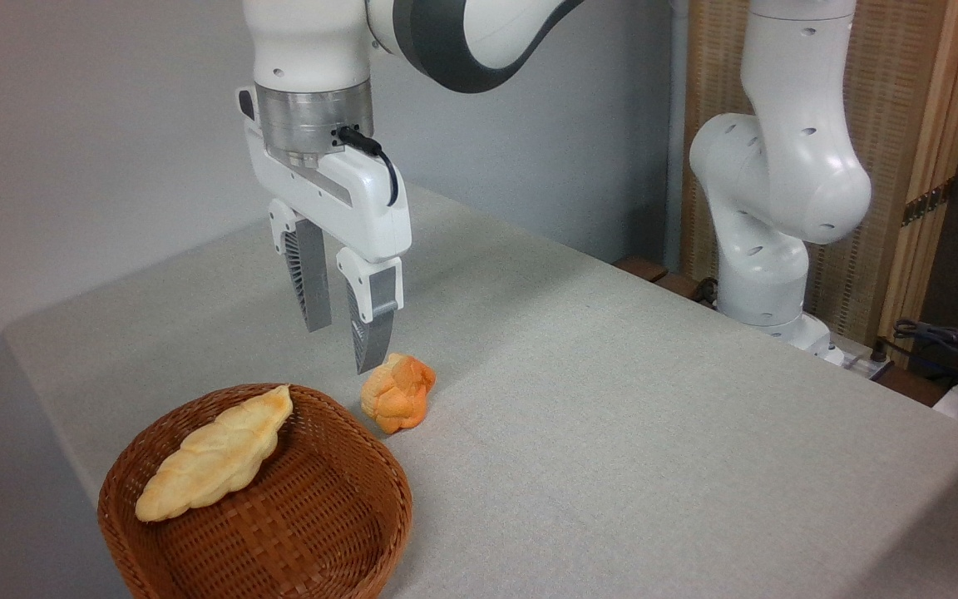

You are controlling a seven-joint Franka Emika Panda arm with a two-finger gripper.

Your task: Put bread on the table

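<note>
My gripper hangs empty, jaws wide open, above the table; the loaf lies inside the basket (easy to pinch).

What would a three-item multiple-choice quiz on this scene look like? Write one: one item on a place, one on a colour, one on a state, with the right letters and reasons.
1. Where is the long loaf?
A. On the cloth beside the basket
B. In the basket, leaning on its left rim
C. Between the fingers

2. What colour is the small bun on the table?
A. Orange
B. White
C. Dark brown

3. How is the gripper?
A. Shut on the loaf
B. Shut on the bun
C. Open and holding nothing

Answers:
1 B: the loaf lies inside the wicker wall, one end at the rim.
2 A: the bun is a deeper orange than the pale golden loaf.
3 C: the fingers stand apart above the table, with nothing between them.
</note>
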